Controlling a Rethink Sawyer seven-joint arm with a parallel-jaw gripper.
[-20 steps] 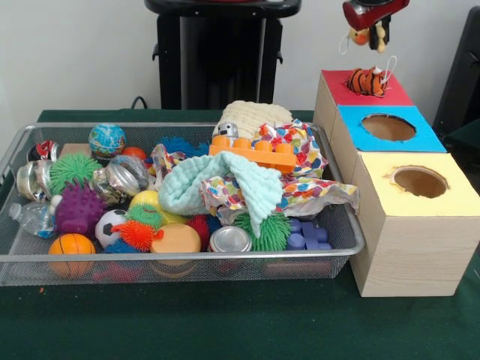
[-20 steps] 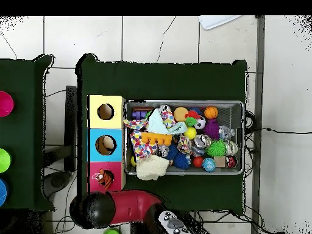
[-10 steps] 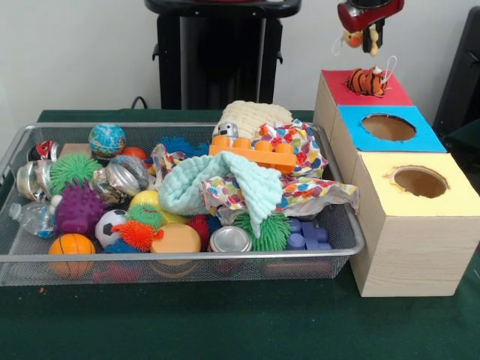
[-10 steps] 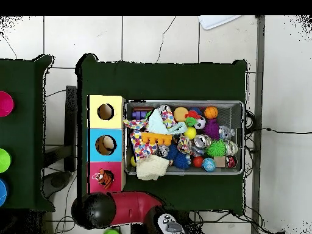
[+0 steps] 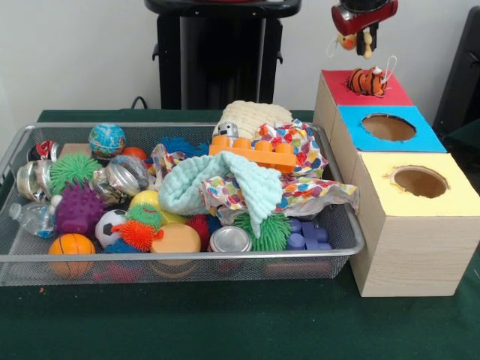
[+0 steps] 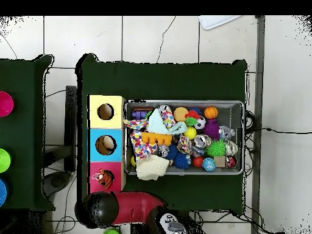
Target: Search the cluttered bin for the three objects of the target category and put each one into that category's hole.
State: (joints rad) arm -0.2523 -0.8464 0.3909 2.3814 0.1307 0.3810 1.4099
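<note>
Front view: the gripper (image 5: 363, 22) hangs at the top edge, directly above the red box (image 5: 366, 88), which is the farthest of three boxes in a row beside the wire bin (image 5: 352, 232). A small orange plush (image 5: 347, 41) dangles from the gripper's underside, well clear of the box top. A striped tiger plush (image 5: 367, 80) sits on the red box over its hole, apparently not dropped through. The jaws appear closed on the small orange plush, narrow gap, though the contact itself is too small to confirm. Judgement: step in hand is delivering a soft toy to the red box; to do it well, centre the toy over whatever part of the hole the tiger leaves free, descend before release, since the tiger may block the opening and cause a bounce-off. Overhead view: the red box (image 6: 114, 167) lies below the blue and yellow boxes, left of the bin (image 6: 241, 105); the tiger plush (image 6: 104, 178) shows on its top. The arm's red link (image 6: 131, 206) and dark round joint sit just below the red box; the gripper itself cannot be made out here.
</note>
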